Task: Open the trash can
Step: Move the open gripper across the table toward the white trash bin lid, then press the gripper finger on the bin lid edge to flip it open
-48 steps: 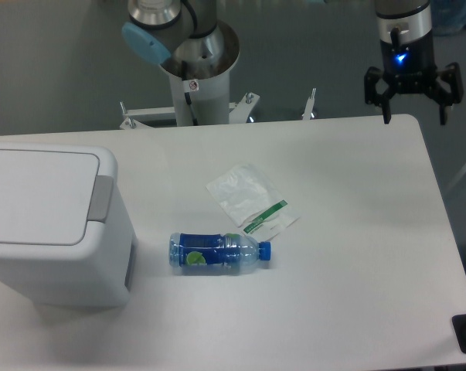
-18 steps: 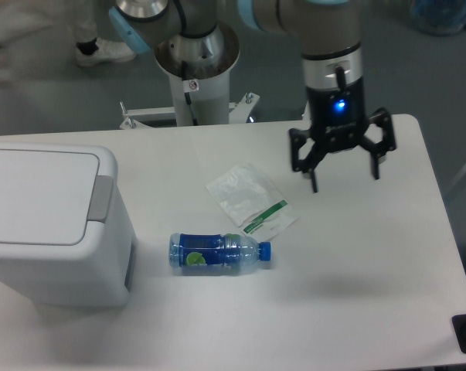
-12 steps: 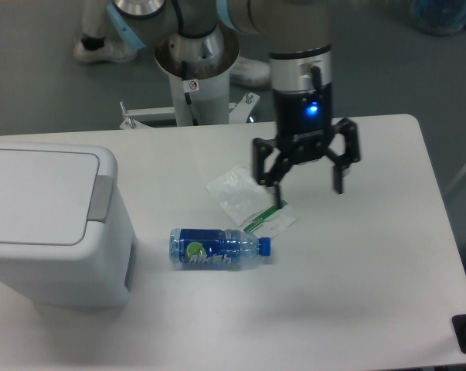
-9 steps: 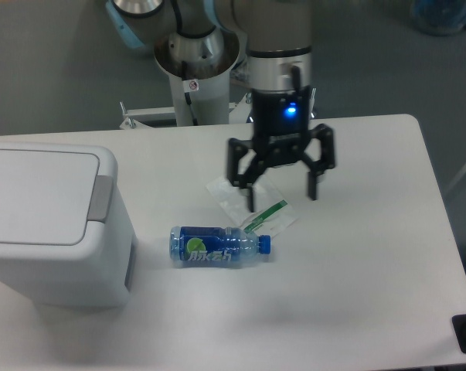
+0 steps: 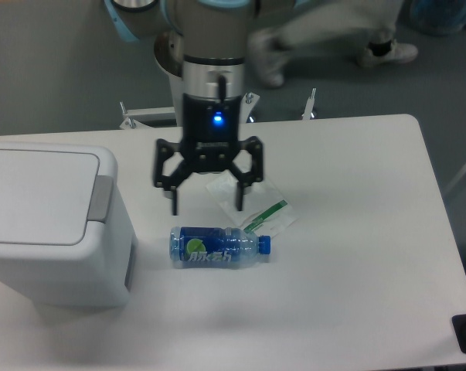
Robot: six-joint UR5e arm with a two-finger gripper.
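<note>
1. The worktop (image 5: 356,294) is plain white over a grey floor; a blurred passer-by crosses at 1 o'clock.
2. The bin (image 5: 51,224) sits at 9 o'clock, lid down, grey tab facing the centre, probably so the arm can press it.
3. The pincer (image 5: 208,207) hangs open and empty at centre, between tab and clutter.
4. A bottle (image 5: 219,248) lies on its side below it.
5. A flat packet (image 5: 252,197) lies just beyond.

The robot arm (image 5: 214,46) is round and grey with light blue caps. Its black tool (image 5: 207,202) has two thin fingers (image 5: 174,198), and a small blue light glows above them.
</note>
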